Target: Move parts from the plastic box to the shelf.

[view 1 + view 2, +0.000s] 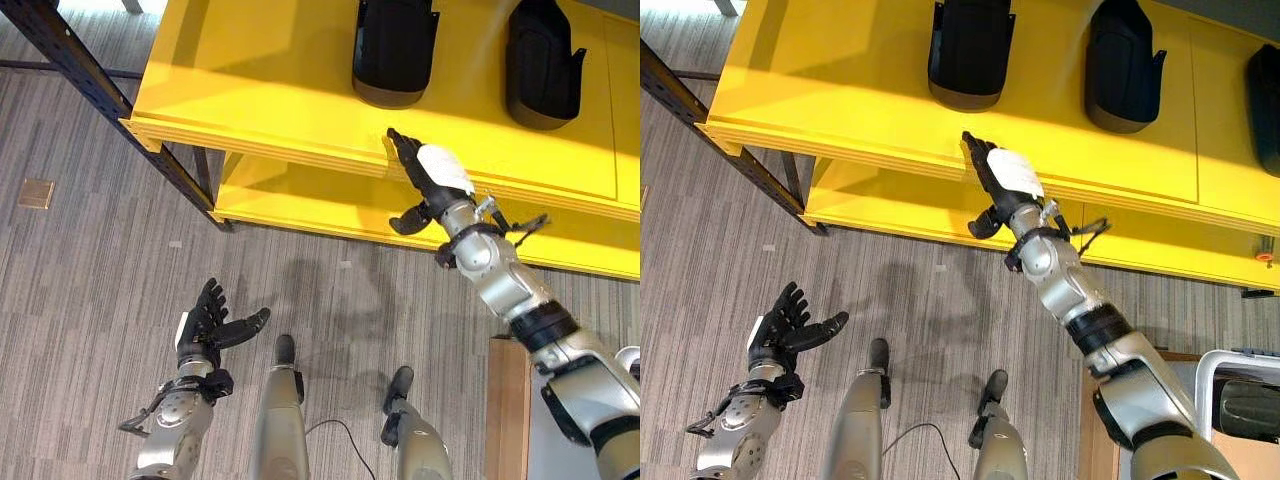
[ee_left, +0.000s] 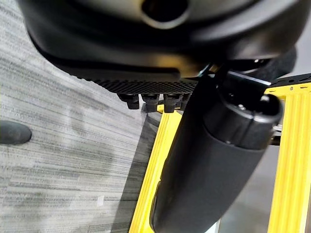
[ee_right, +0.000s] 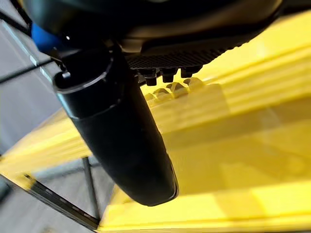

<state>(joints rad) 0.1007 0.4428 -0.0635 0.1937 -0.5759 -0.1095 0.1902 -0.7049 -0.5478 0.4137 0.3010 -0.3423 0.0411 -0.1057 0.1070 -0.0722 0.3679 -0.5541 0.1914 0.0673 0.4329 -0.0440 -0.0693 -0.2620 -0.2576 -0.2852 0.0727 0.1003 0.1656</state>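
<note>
Here, at the shelf:
Right hand (image 1: 1005, 180): fingers straight and relaxed, holding nothing, moving at the front edge of the yellow shelf (image 1: 840, 90).
Left hand (image 1: 208, 325): low over the floor (image 1: 90, 290), fingers spread, also empty.
Parts on shelf: at least three black parts (image 1: 394, 45) (image 1: 542, 65) stand side by side on the top board, beyond the right hand's fingertips, long axes running away from the front edge.
Plastic box: a pale rim (image 1: 1220, 370) by the robot's right side may be it, with a dark part (image 1: 1245, 405) inside.
Key relation: that box lies behind and to the right of the right hand, so the right arm is the nearer one, and the likely reach is back and down.
</note>
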